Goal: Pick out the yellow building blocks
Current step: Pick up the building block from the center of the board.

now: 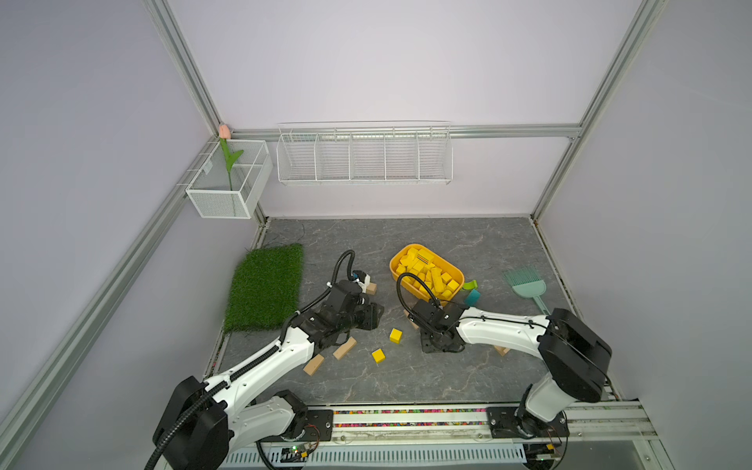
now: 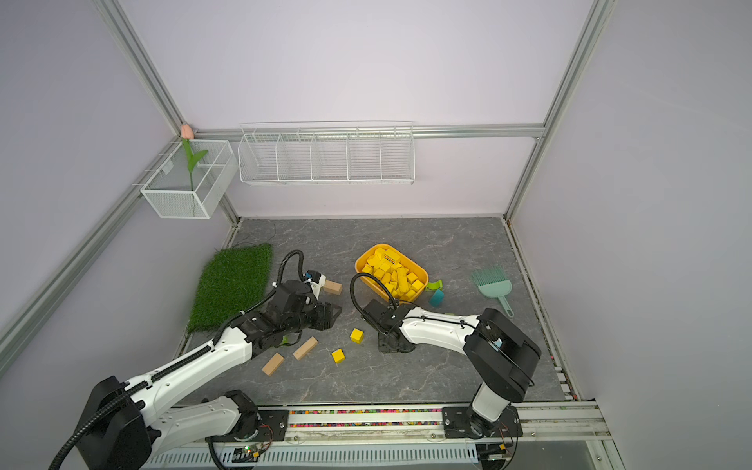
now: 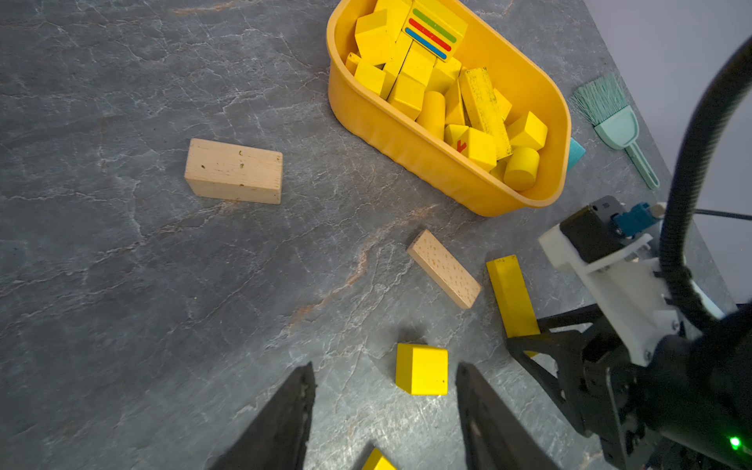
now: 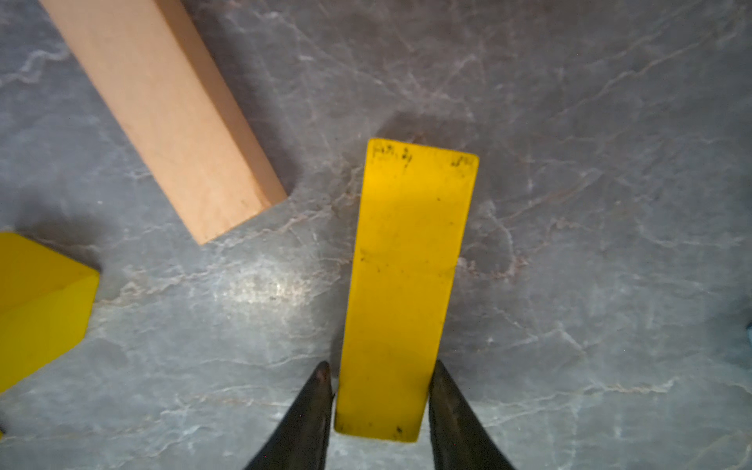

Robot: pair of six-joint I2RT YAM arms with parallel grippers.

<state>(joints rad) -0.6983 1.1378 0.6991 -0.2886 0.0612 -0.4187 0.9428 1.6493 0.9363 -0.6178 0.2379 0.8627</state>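
I see most yellow blocks [image 1: 427, 274] heaped in the tub [image 1: 392, 266] mid-desk. One cube [image 1: 395, 335] and a second cube [image 1: 378, 355] sit apart nearer the front edge; a scuffed long bar [image 4: 407, 293] lies flat near them.

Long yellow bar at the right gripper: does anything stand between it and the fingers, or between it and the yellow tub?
Nothing visible. The right gripper straddles the long yellow bar at its near end, nothing between. The tan bar lies beside it, off the line to the yellow tub; only the tub's wall must be cleared.
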